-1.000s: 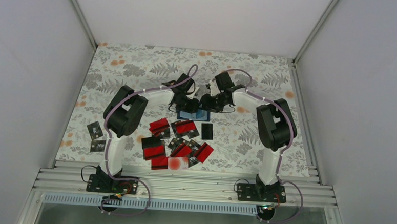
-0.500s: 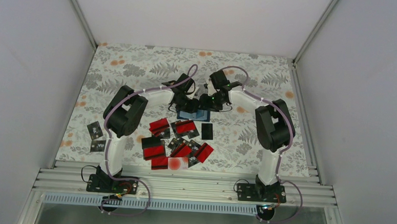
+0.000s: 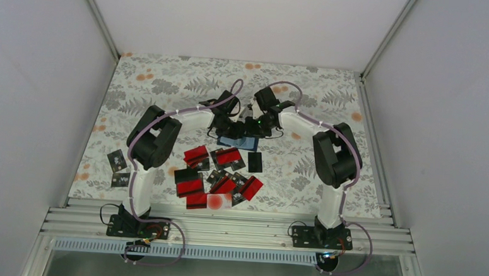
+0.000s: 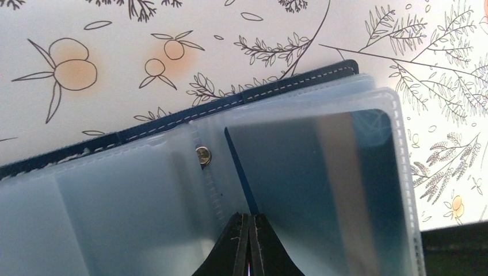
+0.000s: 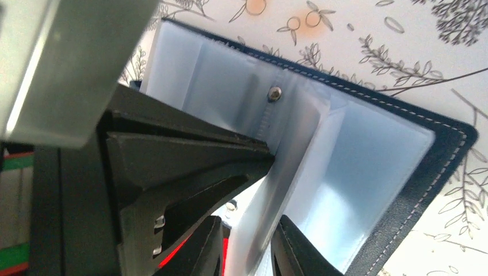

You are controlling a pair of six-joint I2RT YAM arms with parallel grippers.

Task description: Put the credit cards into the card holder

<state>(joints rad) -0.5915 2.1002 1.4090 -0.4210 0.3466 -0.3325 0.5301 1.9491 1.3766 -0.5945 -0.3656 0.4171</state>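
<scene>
Card holder (image 4: 115, 195) open; no card seen inside the clear sleeves.

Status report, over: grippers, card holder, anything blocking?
Left gripper shut on a card holder sleeve. Right gripper astride a sleeve, grip unclear. Credit cards loose on table. No obstruction seen.

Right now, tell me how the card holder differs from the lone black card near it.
The card holder is navy blue with white stitching; the black card is plain black. The card holder lies open, showing clear plastic sleeves; the black card is one flat piece. The left gripper and right gripper are both at the card holder, while the black card lies untouched. Both are small dark rectangles on the floral table.
</scene>
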